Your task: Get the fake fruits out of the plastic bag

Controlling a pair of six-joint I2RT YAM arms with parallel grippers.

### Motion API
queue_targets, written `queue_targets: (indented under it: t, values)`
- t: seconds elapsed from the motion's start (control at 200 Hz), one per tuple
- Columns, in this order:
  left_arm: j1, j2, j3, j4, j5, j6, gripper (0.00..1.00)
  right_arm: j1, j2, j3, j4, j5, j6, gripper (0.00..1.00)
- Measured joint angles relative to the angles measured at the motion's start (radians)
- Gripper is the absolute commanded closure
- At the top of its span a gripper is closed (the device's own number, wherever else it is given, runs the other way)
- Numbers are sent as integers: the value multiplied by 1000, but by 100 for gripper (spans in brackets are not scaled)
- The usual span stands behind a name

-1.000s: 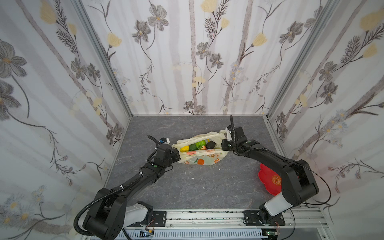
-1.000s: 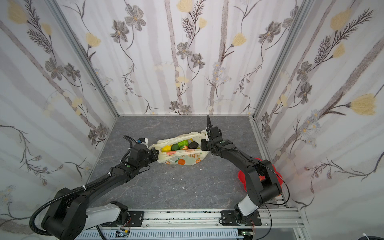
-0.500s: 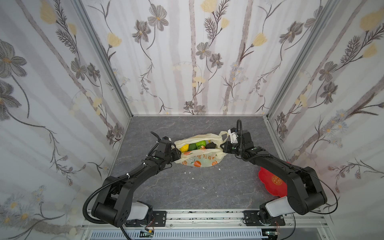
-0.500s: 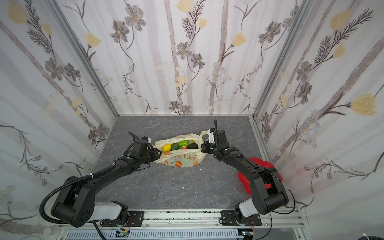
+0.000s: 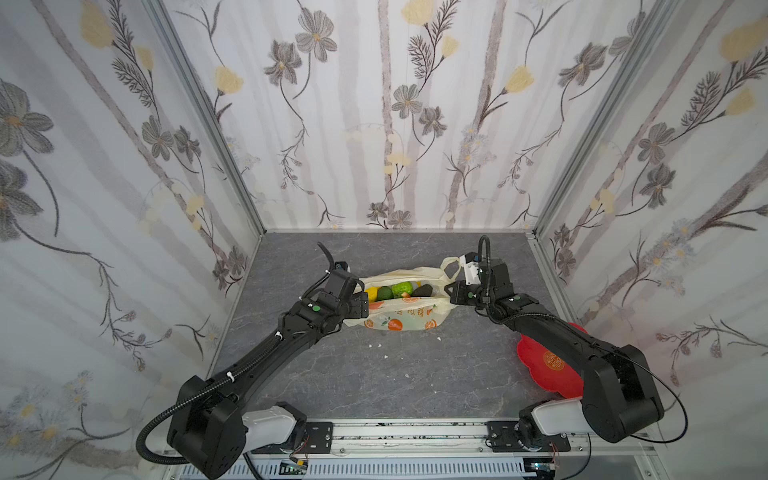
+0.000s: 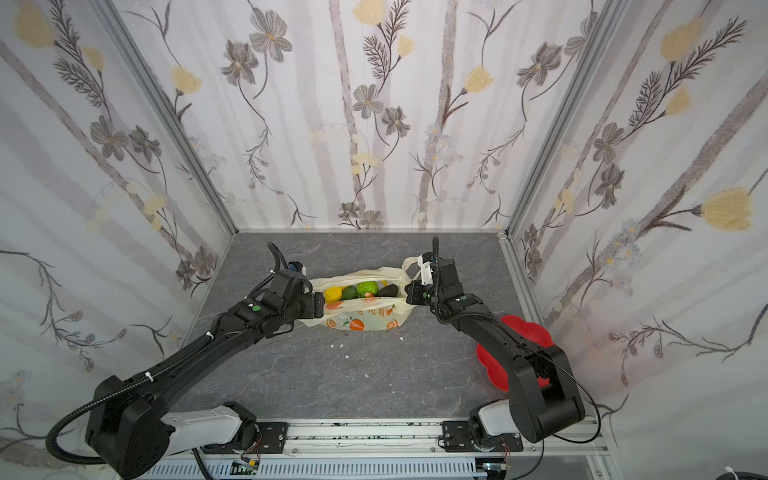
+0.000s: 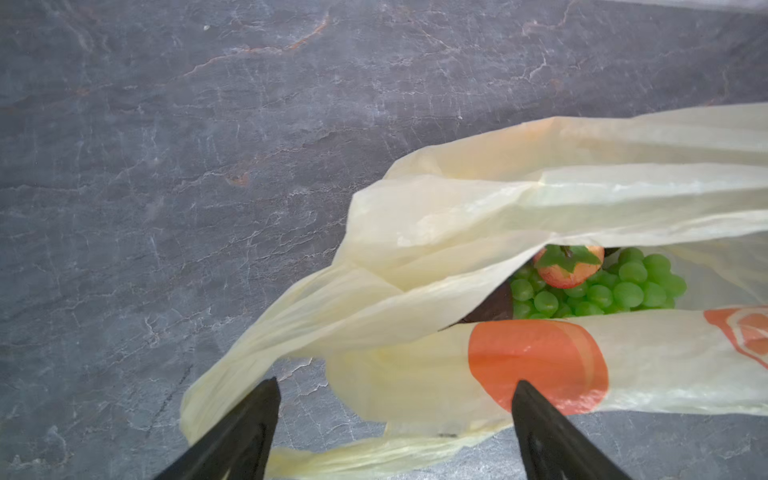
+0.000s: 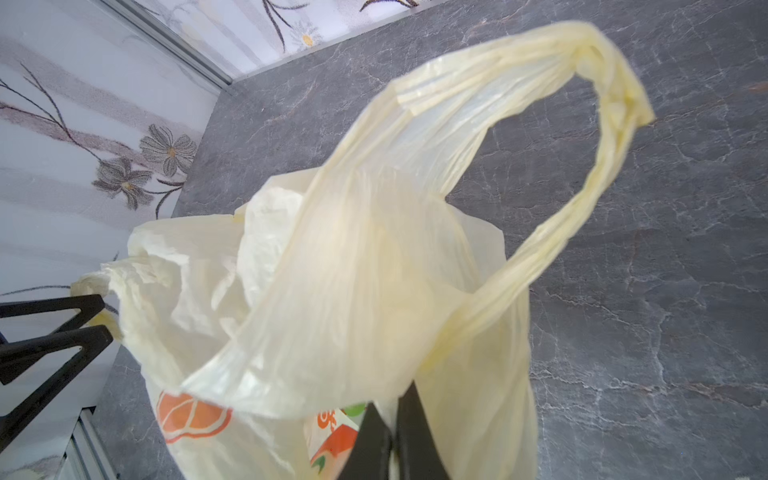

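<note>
My left gripper (image 7: 395, 386) gapes wide at 9 o'clock of the plastic bag (image 5: 399, 322), holding nothing; right gripper (image 8: 392, 399) pinched tight on its 3 o'clock rim.
The fake fruits (image 5: 402, 288) sit inside; only my left wrist view catches the grape bunch (image 7: 623, 291) and strawberry (image 7: 567, 270).

Bright, even light; soft shadows; wide-angle edge distortion.

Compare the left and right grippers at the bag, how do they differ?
The left gripper has its jaws wide apart; the right gripper has them shut. The left gripper grips nothing, though plastic of the bag lies between its jaws; the right gripper pinches the bag near its handle. In both top views the left gripper is at the bag's left end, the right gripper at its right end.
</note>
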Motion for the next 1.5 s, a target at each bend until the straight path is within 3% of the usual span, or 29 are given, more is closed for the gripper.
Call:
queue_targets:
  t: [0.25, 0.35, 0.4, 0.515, 0.61, 0.899, 1.064, 1.149, 1.254, 1.334, 1.399, 1.504]
  values:
    - [-35, 204, 167, -89, -80, 98, 8, 18, 0, 0, 11, -25, -15, 90]
    - [-18, 310, 254, -105, -92, 97, 18, 19, 0, -12, 15, -31, -17, 90]
    - [-6, 366, 303, -105, -93, 96, 29, 19, -2, -20, 15, -30, -17, 90]
    - [41, 502, 408, -85, -62, 77, 70, 19, -23, -53, 23, -26, -25, 89]
    - [122, 576, 442, -51, 39, 53, 100, 10, -28, -91, 48, -23, -38, 89]
    - [340, 605, 404, 87, 340, -54, 100, -95, 22, -183, 120, -61, -13, 87]
    - [338, 599, 402, 126, 384, -82, 100, -65, 22, -155, 133, -71, -13, 83]
    - [319, 598, 402, 139, 399, -86, 100, -30, 22, -137, 120, -43, -18, 74]
    - [296, 589, 391, 145, 404, -85, 64, 6, 19, -104, 83, 19, -35, 56]
    - [276, 557, 377, 132, 369, -79, 36, 32, 4, -94, 49, 82, -57, 52]
    - [256, 496, 354, 124, 324, -67, 21, 50, -20, -89, 11, 130, -73, 53]
    - [230, 361, 299, 120, 214, -60, 7, 58, -52, -88, -17, 167, -87, 57]
